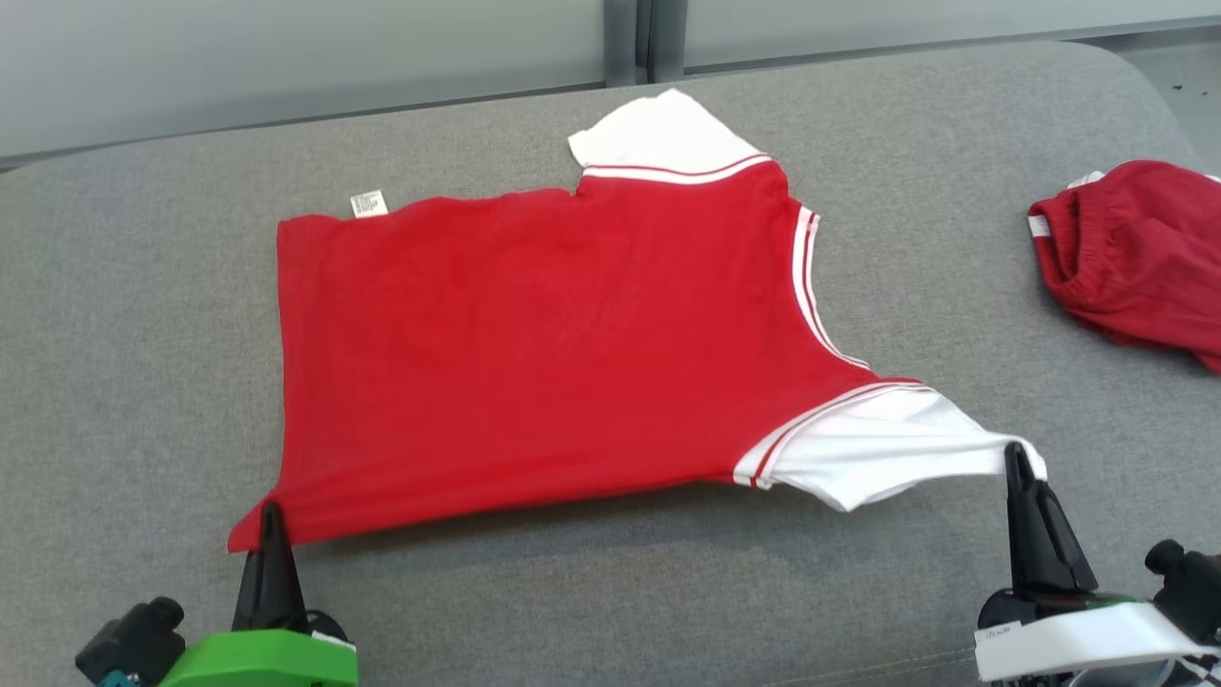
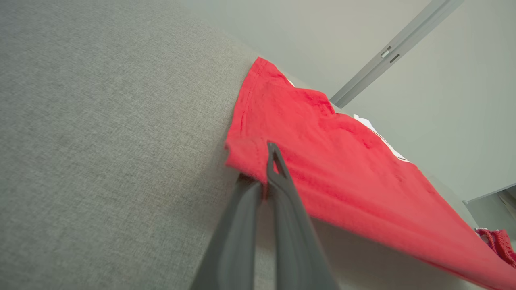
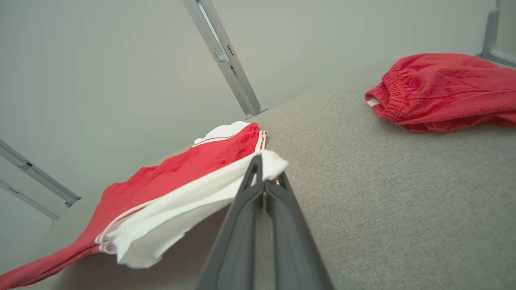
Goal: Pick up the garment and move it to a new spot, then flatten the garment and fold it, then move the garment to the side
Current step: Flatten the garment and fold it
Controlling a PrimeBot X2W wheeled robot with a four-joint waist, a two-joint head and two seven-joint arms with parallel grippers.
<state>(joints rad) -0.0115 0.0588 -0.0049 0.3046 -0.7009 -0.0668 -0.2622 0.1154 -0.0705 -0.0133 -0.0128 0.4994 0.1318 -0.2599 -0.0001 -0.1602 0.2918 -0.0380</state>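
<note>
The red shirt (image 1: 534,353) lies spread on the grey bench (image 1: 134,382), with its near edge lifted a little. The left fingers (image 1: 270,572) are pinched tight on the shirt's bottom corner. The right fingers (image 1: 1035,544) are pinched tight on the near white sleeve (image 1: 878,448). I think this is the flatten-and-fold part. Both arms should move together and level, keeping the cloth tight so no wrinkles come. Count: one shirt, two white sleeves, one little tag (image 1: 367,202), one pair of red shorts (image 1: 1135,258).

Soft matt red-and-white knit shirt (image 1: 534,353) on coarse grey woven upholstery (image 1: 134,382).
</note>
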